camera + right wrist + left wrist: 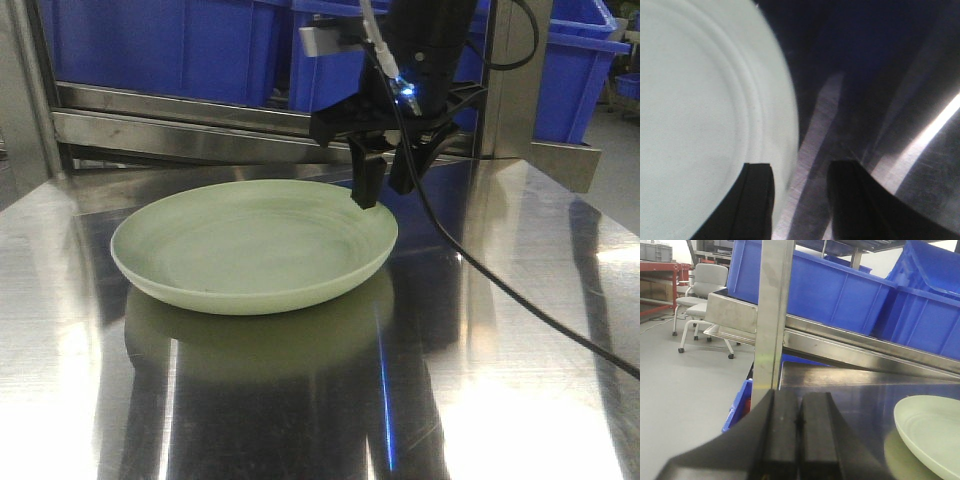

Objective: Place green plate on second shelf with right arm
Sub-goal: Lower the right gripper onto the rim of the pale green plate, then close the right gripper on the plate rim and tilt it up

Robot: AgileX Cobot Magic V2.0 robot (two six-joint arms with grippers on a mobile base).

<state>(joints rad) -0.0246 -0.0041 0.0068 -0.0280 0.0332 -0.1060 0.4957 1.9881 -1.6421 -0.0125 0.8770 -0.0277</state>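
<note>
Green plate (250, 245) lies flat and upright on the brushed steel shelf (520, 330), its mirror image showing beneath it. That puts it level and steady with the upturned rim free to be pinched. It is round and shallow, matte pale mint, with faint concentric rings in the well. The right gripper (383, 188) hangs over the far right rim. Its jaws are parted, one finger above the plate's inside and the other outside over bare steel. They straddle the rim and clamp nothing, and whether either pad touches the plate I cannot tell. A black cable (500, 285) trails from that arm across the steel. The left gripper (800, 425) sits well apart, fingers pressed together and empty. Blue plastic bins (170, 45) fill the tier behind.
</note>
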